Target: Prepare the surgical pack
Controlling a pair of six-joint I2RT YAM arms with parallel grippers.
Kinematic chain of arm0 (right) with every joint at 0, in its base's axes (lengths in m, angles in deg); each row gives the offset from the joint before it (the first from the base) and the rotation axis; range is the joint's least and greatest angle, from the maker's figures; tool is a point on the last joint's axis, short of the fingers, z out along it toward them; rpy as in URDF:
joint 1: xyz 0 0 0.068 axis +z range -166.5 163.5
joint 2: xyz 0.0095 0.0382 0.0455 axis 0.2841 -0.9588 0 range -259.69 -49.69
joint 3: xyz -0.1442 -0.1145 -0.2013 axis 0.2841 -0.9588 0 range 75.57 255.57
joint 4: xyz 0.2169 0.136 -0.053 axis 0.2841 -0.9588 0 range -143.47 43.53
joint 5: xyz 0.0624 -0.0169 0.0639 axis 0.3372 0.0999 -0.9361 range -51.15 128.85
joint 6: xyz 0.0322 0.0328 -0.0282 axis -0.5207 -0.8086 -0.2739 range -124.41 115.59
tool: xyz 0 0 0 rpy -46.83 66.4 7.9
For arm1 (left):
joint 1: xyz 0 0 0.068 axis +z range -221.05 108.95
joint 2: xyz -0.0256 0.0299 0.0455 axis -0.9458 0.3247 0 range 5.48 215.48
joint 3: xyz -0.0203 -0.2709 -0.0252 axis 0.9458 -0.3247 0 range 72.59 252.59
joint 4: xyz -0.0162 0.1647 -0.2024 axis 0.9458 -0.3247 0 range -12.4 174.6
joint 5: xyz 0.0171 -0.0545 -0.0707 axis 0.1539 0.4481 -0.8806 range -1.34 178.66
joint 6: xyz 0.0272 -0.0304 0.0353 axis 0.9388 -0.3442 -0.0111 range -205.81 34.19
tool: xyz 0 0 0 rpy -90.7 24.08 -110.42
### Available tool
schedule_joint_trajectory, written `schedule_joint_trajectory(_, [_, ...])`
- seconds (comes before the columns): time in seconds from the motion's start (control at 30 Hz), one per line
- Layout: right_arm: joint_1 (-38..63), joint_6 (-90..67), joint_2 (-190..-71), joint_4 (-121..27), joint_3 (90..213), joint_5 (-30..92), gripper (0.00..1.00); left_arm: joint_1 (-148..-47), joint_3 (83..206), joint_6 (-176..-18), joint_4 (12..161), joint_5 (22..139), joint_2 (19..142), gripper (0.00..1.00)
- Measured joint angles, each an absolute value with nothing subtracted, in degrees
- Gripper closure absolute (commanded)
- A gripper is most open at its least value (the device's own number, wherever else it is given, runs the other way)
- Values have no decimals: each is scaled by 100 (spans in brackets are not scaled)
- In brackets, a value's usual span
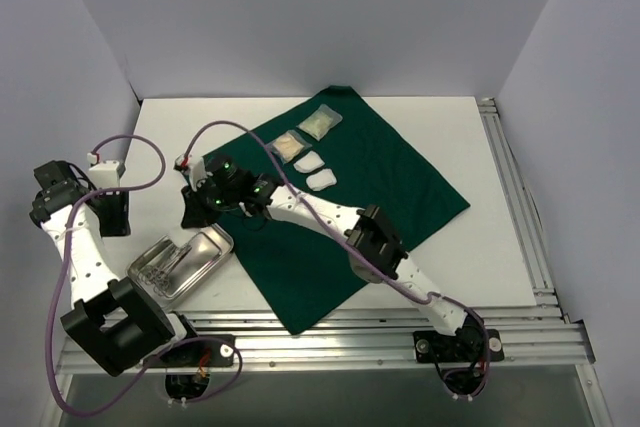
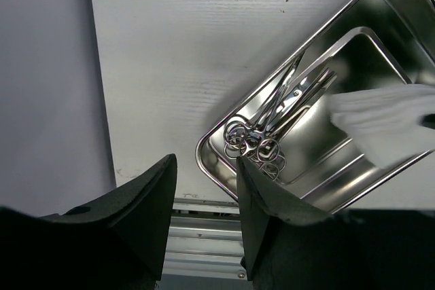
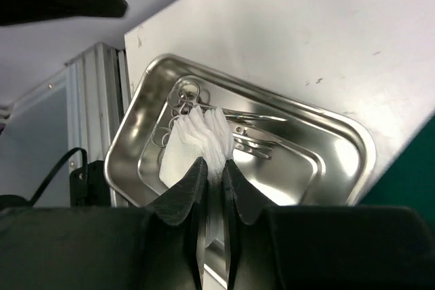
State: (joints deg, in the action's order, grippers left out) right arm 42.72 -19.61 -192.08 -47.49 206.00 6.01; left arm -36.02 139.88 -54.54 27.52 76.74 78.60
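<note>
The dark green drape [image 1: 370,197] lies spread across the middle of the table. On its far part rest two white gauze pads [image 1: 316,170] and two clear packets [image 1: 305,134]. The steel tray [image 1: 210,265] sits on the bare table left of the drape, with scissor-like instruments [image 3: 255,130] lying in it. My right gripper [image 3: 215,164] is shut on another white gauze pad [image 3: 194,142], holding it just above the tray [image 3: 340,142]. My left gripper [image 2: 205,161] stands open and empty at the table's near left, beside the tray's corner [image 2: 380,5]; the instruments [image 2: 279,110] and the held gauze [image 2: 384,123] show there.
Aluminium rails [image 1: 400,332] run along the near edge and another rail [image 1: 515,197] down the right side. White walls close in the back and both sides. A purple cable [image 1: 140,162] loops over the left part of the table.
</note>
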Motion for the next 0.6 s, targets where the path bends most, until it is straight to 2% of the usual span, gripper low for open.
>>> schedule_joint_trajectory(0.2, [4444, -2206, -20076, -4590, 20812, 573, 100, -3578, 13922, -5297, 2717, 7486, 7860, 50])
schedule_joint_trajectory(0.6, [4337, -2217, -20178, -4419, 21083, 1161, 100, -3578, 13850, -5211, 2687, 7313, 7829, 50])
